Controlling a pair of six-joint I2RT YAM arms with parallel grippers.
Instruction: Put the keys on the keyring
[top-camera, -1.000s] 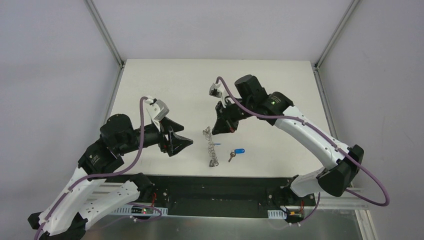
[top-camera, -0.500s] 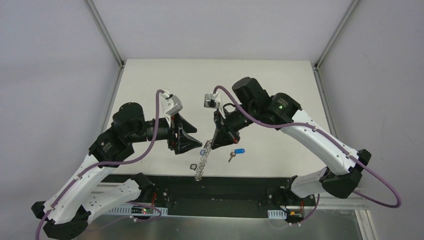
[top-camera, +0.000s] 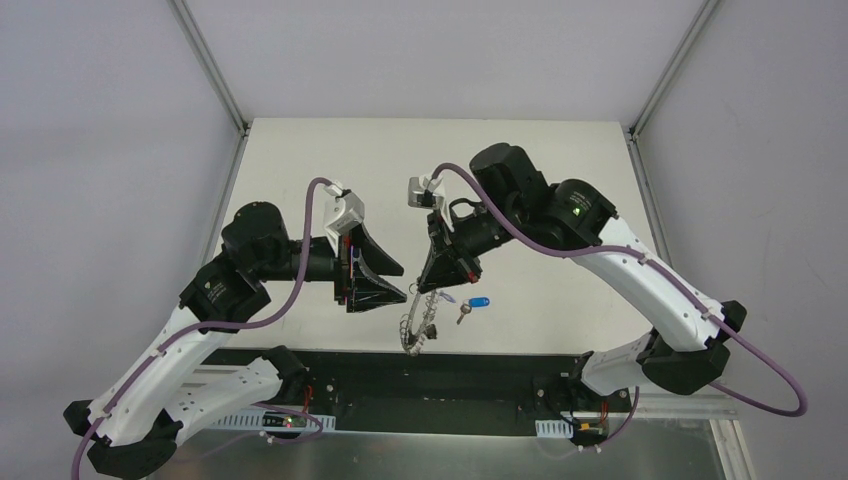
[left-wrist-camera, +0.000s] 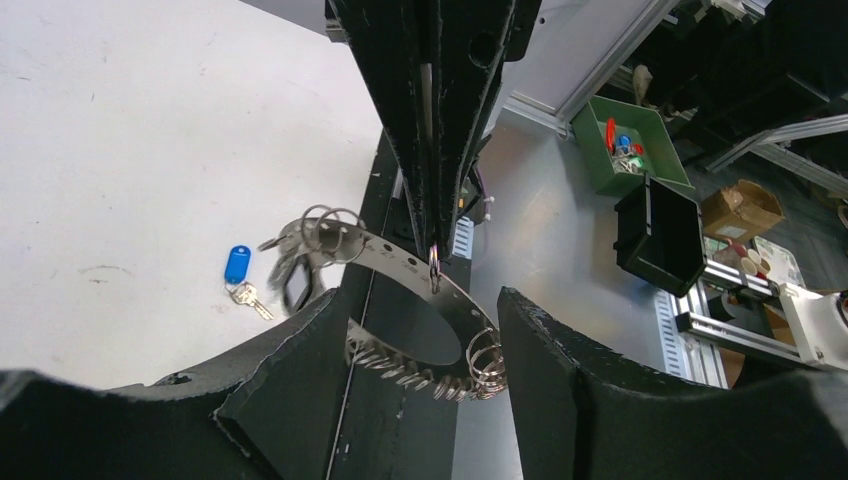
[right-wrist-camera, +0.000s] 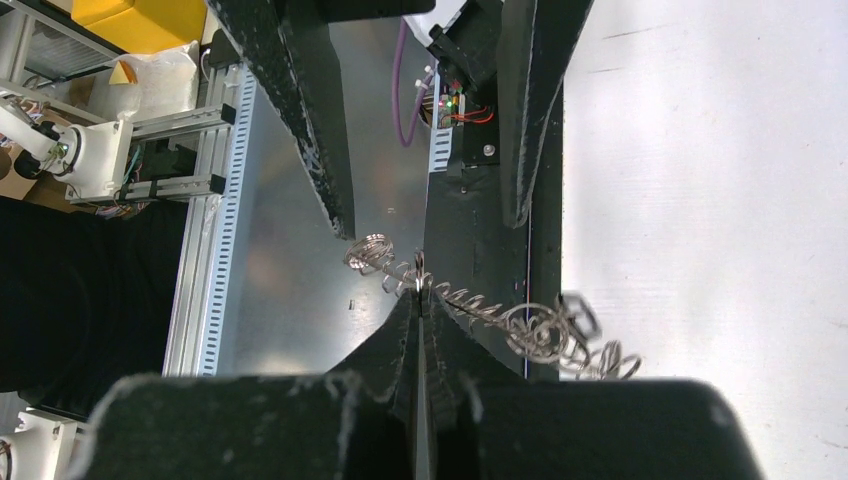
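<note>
My right gripper is shut on one small loop of the keyring. The silvery ring hangs floppy below it, over the table's near edge. In the right wrist view the shut tips pinch a loop of the keyring. My left gripper is open just left of it. In the left wrist view its fingers stand either side of the keyring without touching it. A blurred black-capped key dangles from the ring. A blue-capped key lies on the table and also shows in the left wrist view.
The black base rail runs along the table's near edge, right under the hanging ring. Off the table, a green bin and a black bin sit on the floor. The white table stretches behind the arms.
My right gripper lifted the keyring higher and carried it toward the near edge. My left gripper moved right until its open fingers flank the ring. The blue key stayed put.
</note>
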